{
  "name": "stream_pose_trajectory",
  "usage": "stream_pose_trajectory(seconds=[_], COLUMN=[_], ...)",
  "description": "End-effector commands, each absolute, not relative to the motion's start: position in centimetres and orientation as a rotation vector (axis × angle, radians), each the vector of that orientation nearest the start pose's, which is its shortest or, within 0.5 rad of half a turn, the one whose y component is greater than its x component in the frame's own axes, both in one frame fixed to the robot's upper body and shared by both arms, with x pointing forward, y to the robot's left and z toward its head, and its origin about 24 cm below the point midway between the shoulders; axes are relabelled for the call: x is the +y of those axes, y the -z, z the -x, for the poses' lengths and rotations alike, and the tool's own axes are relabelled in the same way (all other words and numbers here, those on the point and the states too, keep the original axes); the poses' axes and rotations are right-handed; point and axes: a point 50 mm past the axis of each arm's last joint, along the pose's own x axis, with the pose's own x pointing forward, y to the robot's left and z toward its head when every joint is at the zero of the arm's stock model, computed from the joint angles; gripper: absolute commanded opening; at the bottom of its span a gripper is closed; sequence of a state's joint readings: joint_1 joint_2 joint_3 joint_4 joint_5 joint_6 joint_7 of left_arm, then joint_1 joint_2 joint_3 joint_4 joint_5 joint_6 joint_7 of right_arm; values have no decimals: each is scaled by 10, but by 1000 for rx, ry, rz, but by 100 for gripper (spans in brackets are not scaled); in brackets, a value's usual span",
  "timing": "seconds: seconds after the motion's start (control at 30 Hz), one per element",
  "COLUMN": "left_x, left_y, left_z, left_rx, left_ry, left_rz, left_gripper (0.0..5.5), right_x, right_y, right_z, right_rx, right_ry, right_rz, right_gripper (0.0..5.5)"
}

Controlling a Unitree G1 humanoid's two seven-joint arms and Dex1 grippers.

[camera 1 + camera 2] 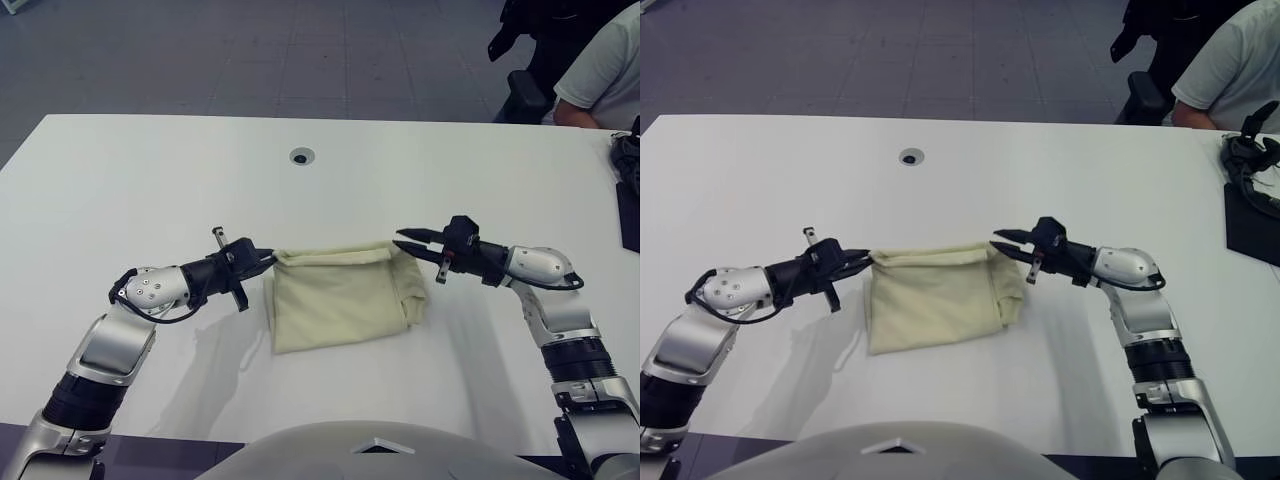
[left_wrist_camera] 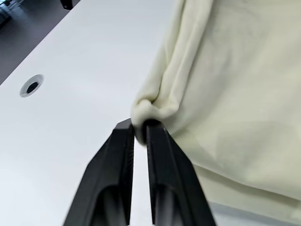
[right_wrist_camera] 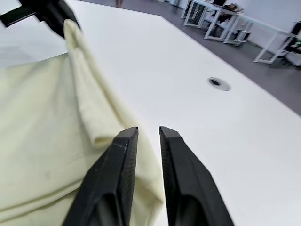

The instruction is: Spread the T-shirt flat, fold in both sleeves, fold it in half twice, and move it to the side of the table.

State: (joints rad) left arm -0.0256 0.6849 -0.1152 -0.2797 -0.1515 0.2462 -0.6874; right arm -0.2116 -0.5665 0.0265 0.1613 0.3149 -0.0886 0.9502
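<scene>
A cream T-shirt [image 1: 340, 295], folded into a rough rectangle, lies in the middle of the white table [image 1: 150, 180]. My left gripper [image 1: 268, 256] is at its far left corner, shut on a bunched fold of the cloth [image 2: 146, 106], which is pinched between the fingertips [image 2: 139, 126]. My right gripper [image 1: 403, 238] hovers just above the far right corner with its fingers slightly apart and nothing between them [image 3: 148, 130]. In the right wrist view the T-shirt [image 3: 42, 117] lies under and beside the fingers, and the left gripper [image 3: 51, 14] shows at its far corner.
A round cable hole [image 1: 301, 156] sits in the table beyond the shirt. Black gear [image 1: 628, 190] lies at the table's right edge. A seated person and a dark chair [image 1: 525, 95] are past the far right corner. Bare tabletop lies on both sides.
</scene>
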Motion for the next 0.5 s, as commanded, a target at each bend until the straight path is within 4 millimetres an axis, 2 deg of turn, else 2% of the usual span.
stream_pose_trajectory(seconds=[0.03,0.13,0.23,0.37,0.5], left_x=[195,188,191,194,186], left_y=[-100,-95,-100,-123,-130], left_z=[-251,-246,-247,-251,-249], left_rx=[138,129,86,-76,-161], left_ry=[589,536,429,295,264], left_rz=[-339,-252,-241,-168,-148], left_gripper=[118,173,223,277,337], right_x=[-208,-187,-151,-107,-83], right_y=[-114,-118,-108,-75,-45], right_z=[-271,-262,-249,-249,-266], right_rx=[-172,-215,-197,-80,26], right_ry=[-803,-858,-1013,-1185,-1237], right_rz=[226,199,207,273,421], right_gripper=[159,211,260,312,370])
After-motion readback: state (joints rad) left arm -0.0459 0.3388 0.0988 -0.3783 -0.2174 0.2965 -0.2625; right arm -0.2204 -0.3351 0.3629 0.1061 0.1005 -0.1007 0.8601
